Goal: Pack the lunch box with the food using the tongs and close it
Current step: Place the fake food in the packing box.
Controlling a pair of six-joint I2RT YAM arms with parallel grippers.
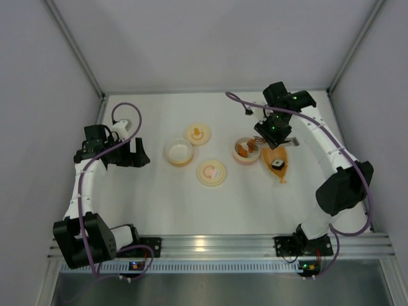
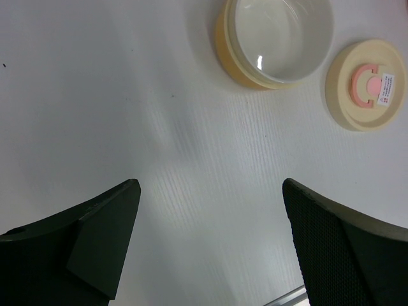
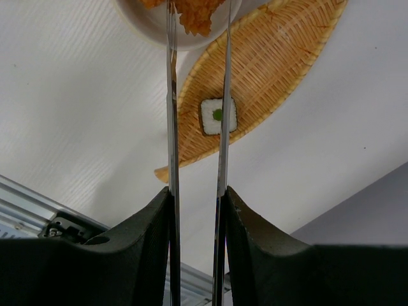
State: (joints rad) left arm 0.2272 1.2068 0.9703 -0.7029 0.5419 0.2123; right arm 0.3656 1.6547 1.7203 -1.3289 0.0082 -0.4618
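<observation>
The lunch box, a cream bowl with a pink rim, holds orange-brown food chunks. Its lid with the pink mark lies flat to the lower left of it. My right gripper is shut on the slim silver tongs. In the right wrist view their two arms reach over the bowl, with a food chunk between them. The tong tips run off the top of that view. My left gripper rests open and empty at the left, away from everything.
A woven orange boat-shaped tray with one sushi roll piece lies right of the lunch box. A second, empty bowl with a yellow rim and a lid with an orange mark sit mid-table. Grey walls enclose the table.
</observation>
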